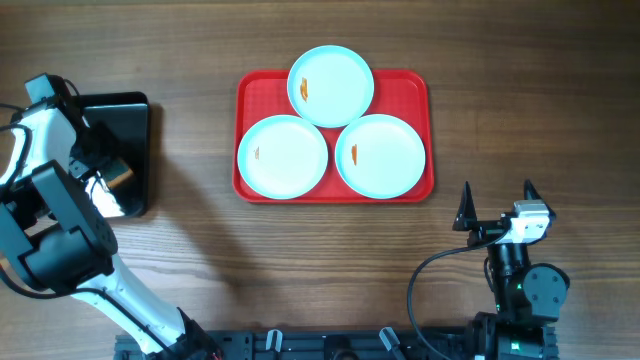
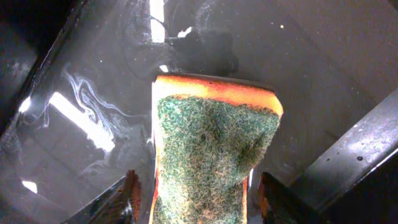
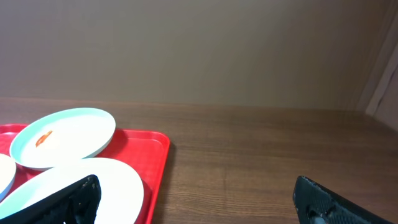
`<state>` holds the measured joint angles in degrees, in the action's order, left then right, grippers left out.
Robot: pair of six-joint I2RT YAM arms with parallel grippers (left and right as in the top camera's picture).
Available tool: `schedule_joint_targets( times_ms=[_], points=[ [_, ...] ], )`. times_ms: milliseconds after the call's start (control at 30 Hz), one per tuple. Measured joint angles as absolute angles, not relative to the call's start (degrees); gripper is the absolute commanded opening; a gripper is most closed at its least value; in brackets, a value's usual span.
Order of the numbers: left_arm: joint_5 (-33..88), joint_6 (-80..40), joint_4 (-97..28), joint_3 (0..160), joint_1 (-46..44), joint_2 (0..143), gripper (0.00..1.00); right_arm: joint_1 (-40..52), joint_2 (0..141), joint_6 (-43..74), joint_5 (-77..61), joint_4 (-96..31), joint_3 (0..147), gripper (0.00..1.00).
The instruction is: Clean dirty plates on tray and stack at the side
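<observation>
Three dirty plates lie on the red tray: one at the back, one front left, one front right, each with a small orange smear. My left gripper is down in the black tray. In the left wrist view a green-topped orange sponge stands between its fingers, with a slim gap on each side of the sponge. My right gripper rests open near the front right, apart from the plates. The right wrist view shows the back plate and the tray's corner.
The black tray's floor is wet and glossy, and its raised wall runs close on the right of the sponge. Bare wood tabletop lies right of the red tray, and more between the two trays.
</observation>
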<state>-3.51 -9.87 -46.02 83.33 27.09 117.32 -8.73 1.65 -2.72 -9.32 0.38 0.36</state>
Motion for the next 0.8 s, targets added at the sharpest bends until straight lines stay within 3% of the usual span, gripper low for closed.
schedule_joint_targets(
  times_ms=[300, 533, 800],
  points=[
    [-3.51, -9.76, -45.17, 83.31, 27.77, 117.32, 0.61, -8.73, 1.65, -2.72, -9.32, 0.38, 0.36, 1.0],
    [-3.29, -9.72, -42.98, 82.65, 27.83, 117.32, 0.5, -8.73, 1.65, -2.72, -9.32, 0.38, 0.36, 1.0],
    [-0.71, -7.55, -43.11, 82.65, 27.83, 117.32, 0.51, -8.73, 1.65, -2.72, -9.32, 0.38, 0.36, 1.0]
  ],
)
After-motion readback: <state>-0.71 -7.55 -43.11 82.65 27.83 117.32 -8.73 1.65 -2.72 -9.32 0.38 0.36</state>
